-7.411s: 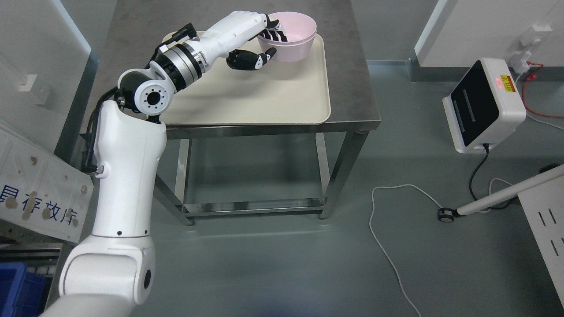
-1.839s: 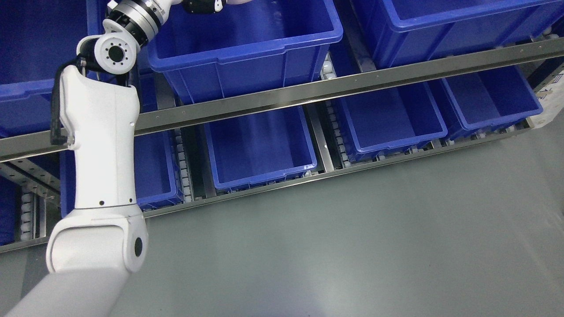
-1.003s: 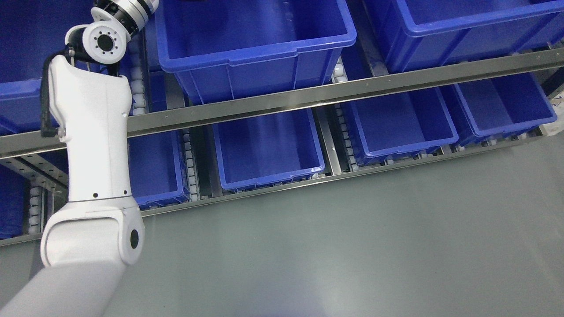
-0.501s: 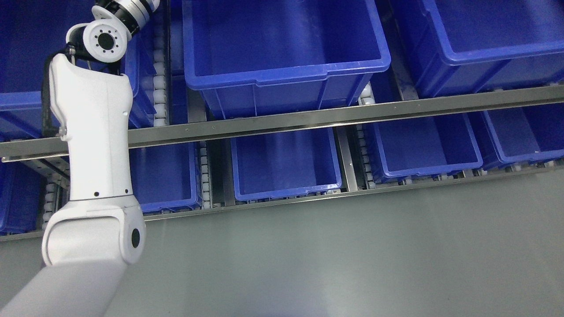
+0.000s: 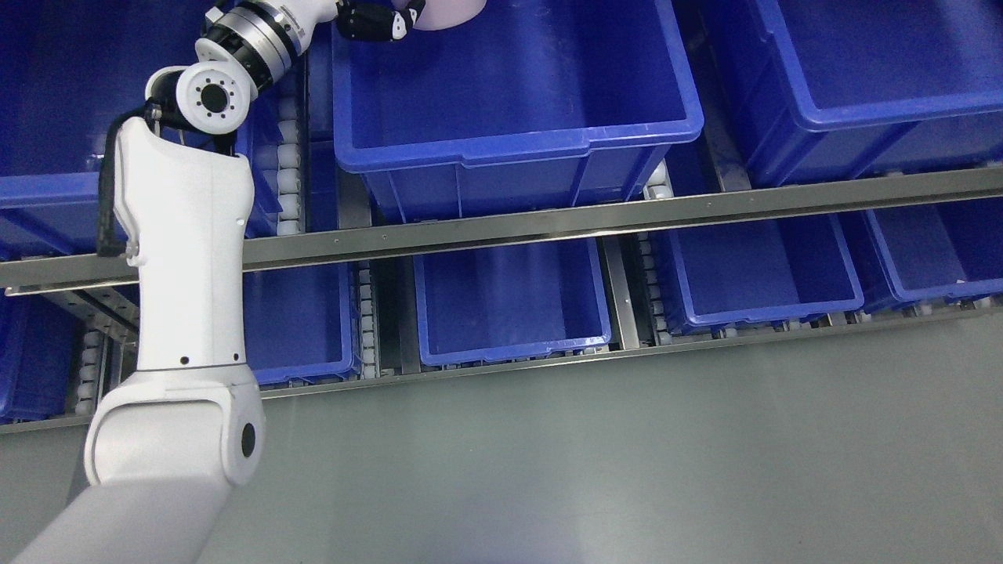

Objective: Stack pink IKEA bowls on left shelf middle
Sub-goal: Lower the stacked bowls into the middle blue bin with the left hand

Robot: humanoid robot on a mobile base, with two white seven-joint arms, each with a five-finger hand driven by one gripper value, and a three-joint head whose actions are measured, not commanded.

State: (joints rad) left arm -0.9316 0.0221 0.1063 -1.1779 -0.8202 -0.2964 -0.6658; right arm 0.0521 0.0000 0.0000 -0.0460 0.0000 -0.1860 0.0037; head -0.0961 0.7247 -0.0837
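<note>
The pale pink bowl [image 5: 450, 11] shows only by its lower part at the top edge, hanging over the big blue bin [image 5: 517, 146] in the middle of the upper shelf level. My left hand [image 5: 396, 17] is shut on the bowl's left side, its black-and-white thumb against the wall. The rest of the hand and bowl is cut off by the frame. My left arm rises from the lower left. The inside of the bin shows no other bowl. My right arm is out of view.
A steel shelf rail [image 5: 627, 218] runs across below the bin. More blue bins stand at upper left [image 5: 47, 188], at upper right [image 5: 878, 110] and on the lower level [image 5: 509, 345]. Grey floor [image 5: 627, 470] fills the bottom.
The camera has swung from the table to the shelf and keeps shifting. Since half a second ago my left hand and the pink bowl have come into view at the top edge, over the middle bin.
</note>
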